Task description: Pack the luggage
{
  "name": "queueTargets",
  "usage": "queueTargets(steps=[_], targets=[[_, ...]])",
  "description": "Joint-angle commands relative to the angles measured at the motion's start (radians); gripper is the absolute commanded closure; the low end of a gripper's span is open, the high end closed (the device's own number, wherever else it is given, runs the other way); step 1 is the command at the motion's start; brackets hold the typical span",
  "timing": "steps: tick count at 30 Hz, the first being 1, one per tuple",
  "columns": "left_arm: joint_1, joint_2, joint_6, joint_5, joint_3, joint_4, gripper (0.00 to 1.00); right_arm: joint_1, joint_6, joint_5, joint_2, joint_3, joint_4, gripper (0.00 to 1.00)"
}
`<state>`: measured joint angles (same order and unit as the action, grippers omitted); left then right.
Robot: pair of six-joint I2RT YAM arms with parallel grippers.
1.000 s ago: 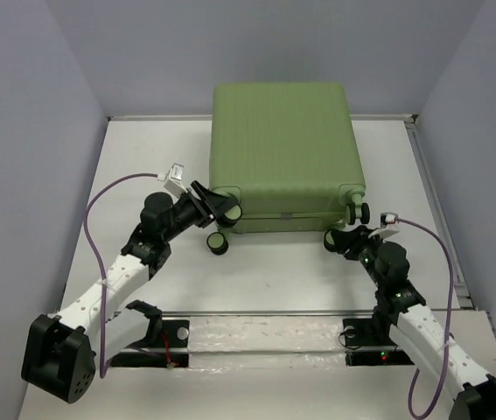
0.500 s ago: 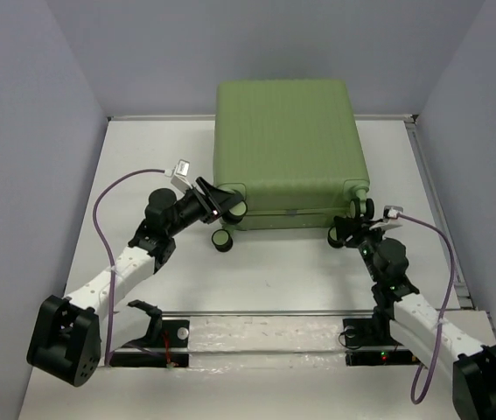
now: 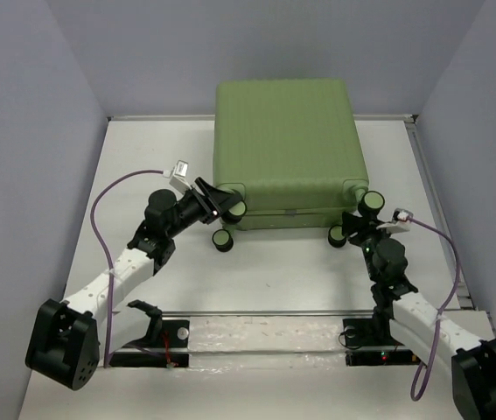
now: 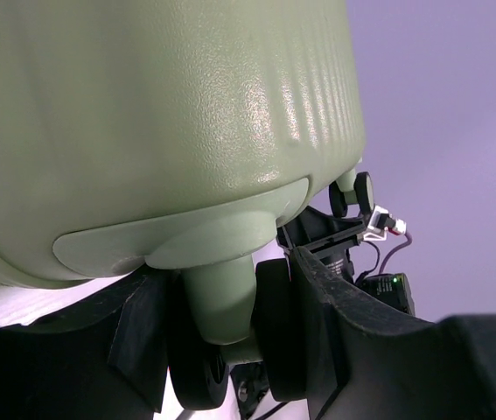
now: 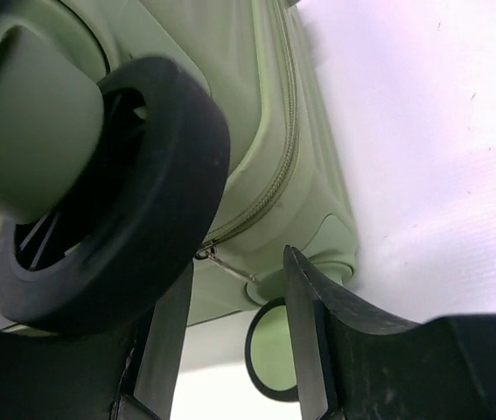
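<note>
**A:** Where is the luggage [image 3: 287, 149] lying?

**B:** It is lying flat and closed on the white bench [image 3: 274, 276], at the far middle, with its 4 wheels pointing toward the near edge.

**A:** What are the left fingers [image 4: 331, 319] doing?

**B:** They are clamping the upper left wheel [image 4: 274, 328] at the near left corner. 1 finger is pressing on each side of the black twin wheel, with its green stem [image 4: 221, 302] running down between. The lower left wheel [image 3: 221, 238] is sitting just near of them, untouched.

**A:** And the right fingers [image 5: 307, 359]?

**B:** They are standing moderately apart at the near right corner, gripping nothing. In the gap between them, the zip pull [image 5: 230, 265] is hanging from the zip and the lower right wheel [image 5: 274, 350] is showing. The upper right wheel [image 5: 116, 201] is looming just above the finger on the left of that view. I cannot tell whether they are touching.
</note>
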<state>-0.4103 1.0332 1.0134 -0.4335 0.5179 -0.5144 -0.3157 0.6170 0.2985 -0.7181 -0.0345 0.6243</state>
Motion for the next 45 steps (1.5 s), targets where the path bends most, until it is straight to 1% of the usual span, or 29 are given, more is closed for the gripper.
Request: queueTargets(steps=[1, 3, 4, 5, 6, 7, 8, 10, 13, 14, 16, 17, 18, 21, 23, 24, 25, 26, 28, 29, 30, 32, 33, 34, 36, 40, 43, 45], targets=[[0.005, -0.07, -0.09, -0.037, 0.048, -0.185, 0.94, 0.003, -0.077, 0.033, -0.11, 0.041, 0.211, 0.48], [0.005, -0.067, -0.088, -0.039, 0.048, -0.187, 0.94, 0.003, -0.1, -0.013, -0.183, 0.041, 0.303, 0.5], [0.005, -0.067, -0.088, -0.039, 0.048, -0.187, 0.94, 0.003, -0.109, -0.025, -0.22, -0.002, 0.33, 0.51], [0.005, -0.067, -0.088, -0.039, 0.048, -0.187, 0.94, 0.003, -0.114, -0.035, -0.257, -0.007, 0.36, 0.52], [0.005, -0.07, -0.087, -0.04, 0.048, -0.187, 0.94, 0.003, -0.12, -0.047, -0.327, -0.008, 0.426, 0.53], [0.007, -0.073, -0.088, -0.04, 0.048, -0.185, 0.94, 0.003, -0.12, -0.051, -0.36, -0.011, 0.457, 0.53], [0.005, -0.074, -0.088, -0.04, 0.048, -0.184, 0.94, 0.003, -0.122, -0.056, -0.389, -0.016, 0.486, 0.58], [0.007, -0.079, -0.091, -0.04, 0.045, -0.182, 0.94, 0.003, -0.126, -0.088, -0.474, -0.025, 0.561, 0.59], [0.007, -0.079, -0.091, -0.037, 0.039, -0.179, 0.94, 0.003, -0.128, -0.099, -0.538, -0.013, 0.673, 0.69], [0.007, -0.079, -0.091, -0.037, 0.036, -0.179, 0.94, 0.003, -0.132, -0.098, -0.543, -0.007, 0.693, 0.76], [0.007, -0.079, -0.091, -0.037, 0.033, -0.179, 0.94, 0.003, -0.152, -0.076, -0.523, -0.002, 0.695, 0.83], [0.007, -0.078, -0.09, -0.037, 0.03, -0.179, 0.94, 0.003, -0.16, -0.068, -0.509, -0.001, 0.683, 0.91], [0.007, -0.076, -0.091, -0.037, 0.03, -0.179, 0.94, 0.003, -0.178, -0.059, -0.477, -0.005, 0.651, 0.93], [0.007, -0.07, -0.084, -0.037, 0.03, -0.184, 0.94, 0.003, -0.187, -0.07, -0.437, -0.016, 0.577, 0.93], [-0.001, -0.053, -0.072, -0.043, 0.031, -0.213, 0.94, -0.017, -0.178, -0.125, -0.451, -0.025, 0.58, 0.93], [-0.004, -0.036, -0.056, -0.051, 0.033, -0.239, 0.94, -0.046, -0.178, -0.127, -0.469, -0.03, 0.604, 0.93], [-0.01, -0.027, -0.047, -0.054, 0.037, -0.254, 0.94, -0.151, -0.2, -0.101, -0.49, -0.039, 0.611, 0.93], [-0.028, -0.016, -0.038, -0.054, 0.04, -0.269, 0.94, -0.217, -0.212, -0.07, -0.52, -0.057, 0.609, 0.93], [-0.05, 0.011, -0.016, -0.053, 0.06, -0.302, 0.94, -0.368, -0.262, 0.066, -0.631, -0.129, 0.647, 0.93], [-0.071, 0.019, -0.009, -0.05, 0.076, -0.314, 0.94, -0.508, -0.284, 0.117, -0.676, -0.154, 0.682, 0.93], [-0.081, 0.033, 0.0, -0.05, 0.083, -0.337, 0.94, -0.563, -0.301, 0.213, -0.764, -0.206, 0.742, 0.93], [-0.099, 0.045, 0.026, -0.05, 0.1, -0.351, 0.94, -0.643, -0.318, 0.266, -0.845, -0.264, 0.779, 0.93], [-0.116, 0.059, 0.034, -0.05, 0.122, -0.36, 0.94, -0.704, -0.326, 0.292, -0.883, -0.331, 0.798, 0.93], [-0.125, 0.064, 0.051, -0.05, 0.137, -0.365, 0.94, -0.73, -0.339, 0.3, -0.946, -0.366, 0.799, 0.93], [-0.143, 0.079, 0.074, -0.06, 0.151, -0.392, 0.94, -0.79, -0.342, 0.263, -0.994, -0.46, 0.798, 0.93], [-0.145, 0.087, 0.154, -0.094, 0.183, -0.438, 0.94, -0.856, -0.301, 0.151, -1.072, -0.56, 0.827, 0.93], [-0.145, 0.07, 0.2, -0.106, 0.221, -0.444, 0.94, -0.925, -0.237, 0.065, -1.136, -0.659, 0.874, 0.93], [-0.145, 0.053, 0.249, -0.105, 0.238, -0.467, 0.94, -0.944, -0.179, 0.01, -1.201, -0.735, 0.932, 0.93]])
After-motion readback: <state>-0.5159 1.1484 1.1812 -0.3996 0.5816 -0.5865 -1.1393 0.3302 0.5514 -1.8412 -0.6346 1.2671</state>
